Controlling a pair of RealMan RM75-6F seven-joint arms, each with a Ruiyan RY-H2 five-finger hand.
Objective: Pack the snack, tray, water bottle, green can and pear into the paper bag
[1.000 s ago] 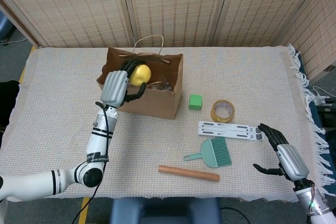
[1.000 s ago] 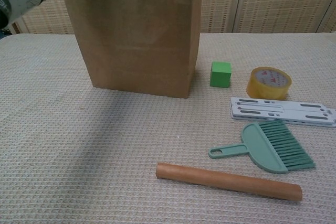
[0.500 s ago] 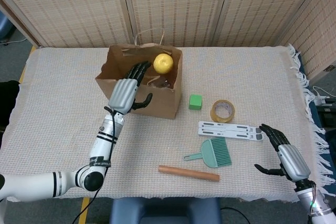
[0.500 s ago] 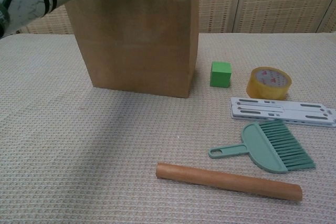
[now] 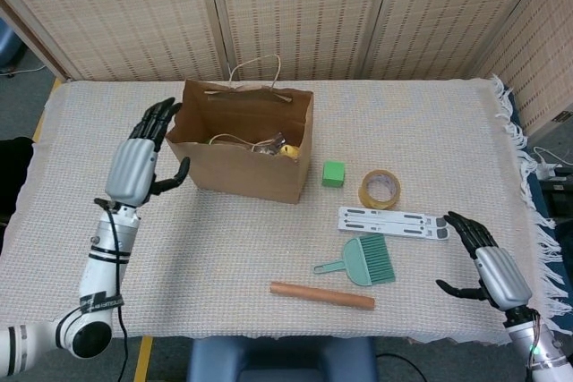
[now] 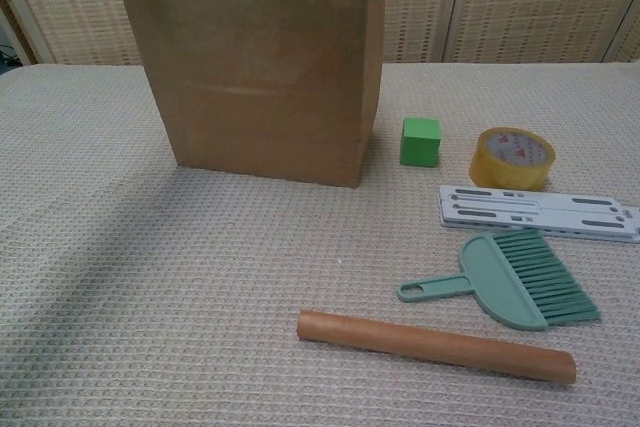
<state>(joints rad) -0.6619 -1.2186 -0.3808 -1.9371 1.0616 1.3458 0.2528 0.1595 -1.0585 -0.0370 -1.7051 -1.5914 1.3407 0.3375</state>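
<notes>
A green cube [image 5: 333, 174] sits just right of the paper bag [image 5: 246, 170]. Next to it is a roll of yellow tape [image 5: 379, 189]. In front of those lie a flat white holder [image 5: 392, 222], a little green brush [image 5: 361, 262] and a brown wooden stick [image 5: 322, 295]. None of them block the bag's open top.

A moment ago the left hand [image 5: 138, 164] held the pear [image 5: 288, 151] over the bag. Now the hand is off to the left of the bag, holding nothing, fingers spread wide.

The pear is down inside the bag, only a bit of yellow showing among other things.

The right hand [image 5: 491, 271] hangs low near the tabletop [image 5: 430, 123] corner, fingers apart, holding nothing.
</notes>
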